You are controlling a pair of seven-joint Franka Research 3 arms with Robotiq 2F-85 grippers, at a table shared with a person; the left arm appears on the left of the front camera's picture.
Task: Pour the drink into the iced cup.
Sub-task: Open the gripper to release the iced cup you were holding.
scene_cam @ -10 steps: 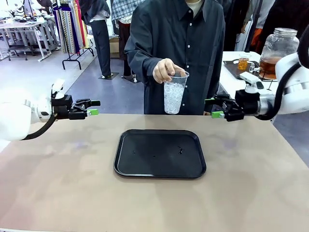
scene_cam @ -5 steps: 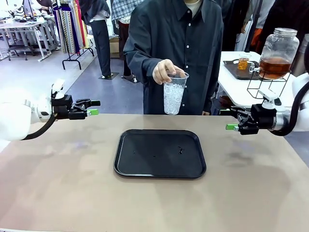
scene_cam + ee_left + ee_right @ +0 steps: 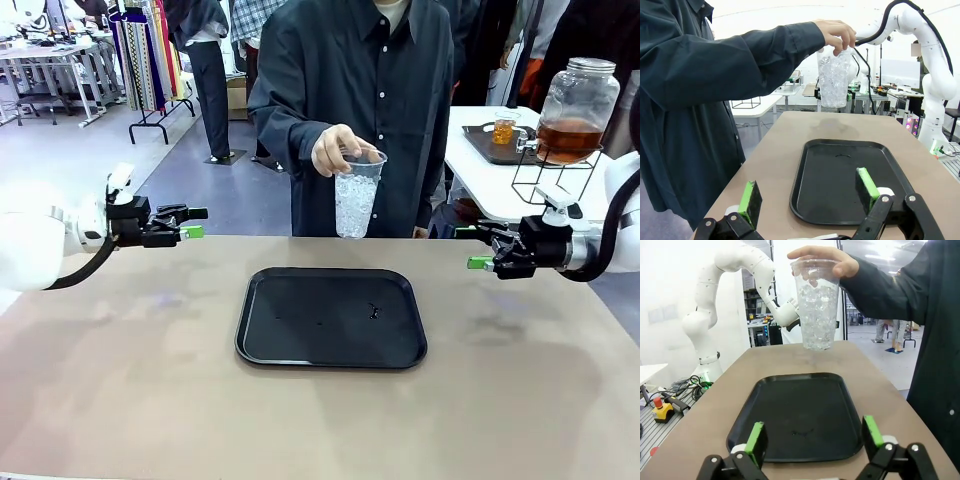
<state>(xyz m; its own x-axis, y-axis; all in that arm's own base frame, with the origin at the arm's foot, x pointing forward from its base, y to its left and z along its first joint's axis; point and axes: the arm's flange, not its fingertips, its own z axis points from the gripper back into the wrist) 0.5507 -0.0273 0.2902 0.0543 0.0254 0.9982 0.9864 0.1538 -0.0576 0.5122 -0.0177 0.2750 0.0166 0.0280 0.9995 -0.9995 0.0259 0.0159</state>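
- Two black pincers with green pads wait at either side of the tan table [image 3: 120, 400]: the left pincer [image 3: 192, 222] and the right pincer [image 3: 478, 250] both hover above it with their fingers spread apart and nothing between them.
- The clear plastic cup packed with white ice [image 3: 356, 196] is held by its rim in the person's hand [image 3: 336, 148], above the far edge of the table and beyond the flat black rectangular tray [image 3: 331, 316].
- The amber-brown drink sits in a large glass dispenser jar with a metal lid [image 3: 576, 110] on a wire stand, on a white side table behind the right arm, well apart from both pincers.
- Judging from this, the cup must first settle, likely on the tray; a pincer should take it low on the wall, gently, since thin plastic buckles.
- The front view alone shows the jar; the wrist views instead show the spread green pads [image 3: 751, 202] [image 3: 756, 441] and the tray's bare surface directly beyond them.
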